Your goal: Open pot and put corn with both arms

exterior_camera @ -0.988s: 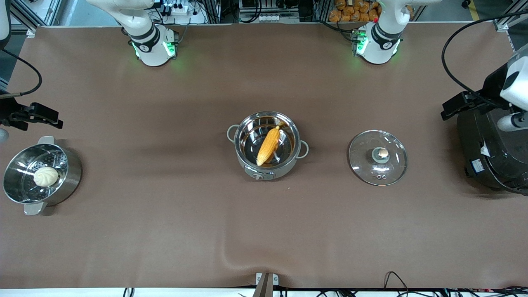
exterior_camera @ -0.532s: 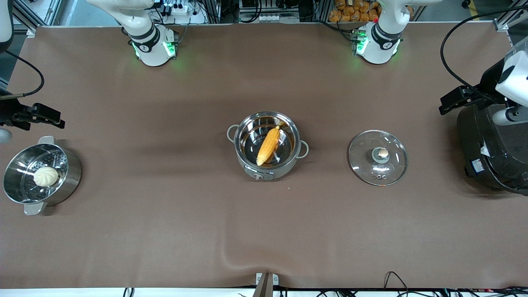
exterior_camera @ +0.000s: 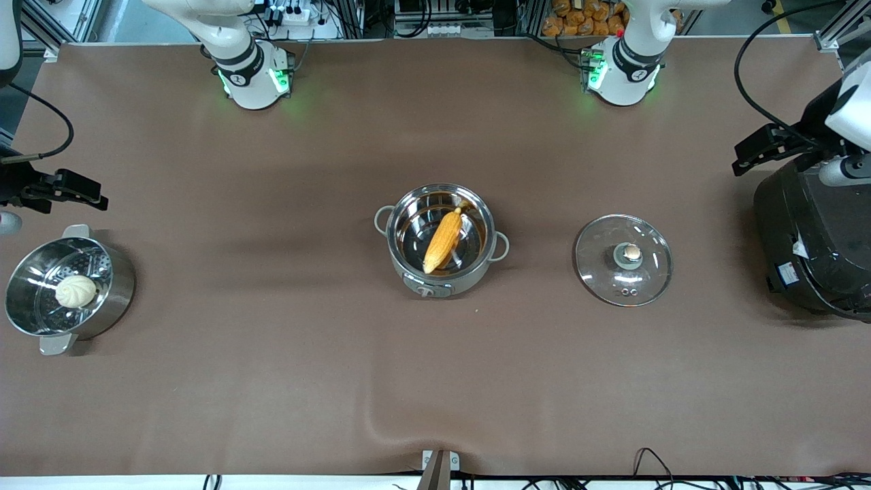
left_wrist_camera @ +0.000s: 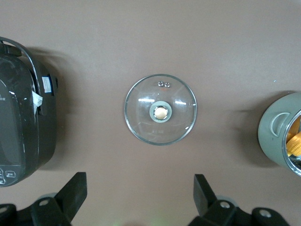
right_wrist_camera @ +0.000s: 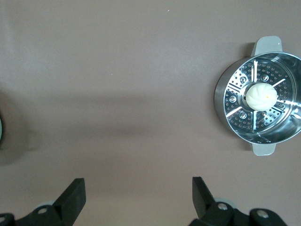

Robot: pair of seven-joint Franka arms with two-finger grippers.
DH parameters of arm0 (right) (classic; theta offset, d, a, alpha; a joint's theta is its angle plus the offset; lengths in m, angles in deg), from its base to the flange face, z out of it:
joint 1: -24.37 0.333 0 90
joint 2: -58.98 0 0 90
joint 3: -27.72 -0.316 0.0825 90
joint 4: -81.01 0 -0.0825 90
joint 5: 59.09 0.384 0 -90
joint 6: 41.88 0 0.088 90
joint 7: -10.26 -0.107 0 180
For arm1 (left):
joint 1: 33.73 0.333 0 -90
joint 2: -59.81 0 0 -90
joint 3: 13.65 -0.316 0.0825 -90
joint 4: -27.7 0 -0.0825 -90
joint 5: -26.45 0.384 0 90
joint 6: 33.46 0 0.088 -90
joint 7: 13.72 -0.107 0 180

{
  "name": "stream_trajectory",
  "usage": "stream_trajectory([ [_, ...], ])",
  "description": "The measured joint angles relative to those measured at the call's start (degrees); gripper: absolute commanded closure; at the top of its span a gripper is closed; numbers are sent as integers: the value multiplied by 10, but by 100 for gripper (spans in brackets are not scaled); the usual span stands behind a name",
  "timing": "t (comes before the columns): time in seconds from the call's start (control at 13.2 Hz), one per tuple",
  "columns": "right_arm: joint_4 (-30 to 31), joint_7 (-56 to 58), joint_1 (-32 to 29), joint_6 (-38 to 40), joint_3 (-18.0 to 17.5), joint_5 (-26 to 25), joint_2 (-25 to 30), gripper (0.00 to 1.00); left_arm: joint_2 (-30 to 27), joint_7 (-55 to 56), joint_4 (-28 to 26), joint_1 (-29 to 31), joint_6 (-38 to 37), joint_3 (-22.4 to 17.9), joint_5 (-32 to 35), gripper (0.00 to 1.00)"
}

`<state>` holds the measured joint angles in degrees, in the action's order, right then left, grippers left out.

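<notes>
The round steel pot point(exterior_camera: 408, 262) stands uncovered in the middle of the table, its edge also showing in the left wrist view point(left_wrist_camera: 275, 136). The yellow-orange corn point(exterior_camera: 442, 239) lies slanted inside it. The glass lid point(exterior_camera: 623, 260) with its copper knob rests flat on the table beside the pot, toward the left arm's end. My left gripper point(left_wrist_camera: 139, 184) hangs open and empty high above the table near the lid point(left_wrist_camera: 160, 109). My right gripper point(right_wrist_camera: 138, 186) is open and empty too, high over the right arm's end near the steamer pot.
A big black rice cooker point(exterior_camera: 810, 238) stands at the left arm's end of the table. A steel steamer pot point(exterior_camera: 112, 299) holding a white bun point(exterior_camera: 75, 291) stands at the right arm's end. The brown cloth has a wrinkle point(exterior_camera: 381, 415) near the front edge.
The left arm's hand has shifted a little toward the arms' bases, above the table near the lid. The right arm has barely moved. Pot, corn and lid lie as before.
</notes>
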<state>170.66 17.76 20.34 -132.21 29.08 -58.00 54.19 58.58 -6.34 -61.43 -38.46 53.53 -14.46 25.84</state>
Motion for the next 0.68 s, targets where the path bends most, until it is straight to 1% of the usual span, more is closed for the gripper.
stream_trajectory([
  [0.68, 0, 0, 0, -1, 0, 0, 1, 0, 1, 5, 1, 0, -4, -3, 0, 0],
])
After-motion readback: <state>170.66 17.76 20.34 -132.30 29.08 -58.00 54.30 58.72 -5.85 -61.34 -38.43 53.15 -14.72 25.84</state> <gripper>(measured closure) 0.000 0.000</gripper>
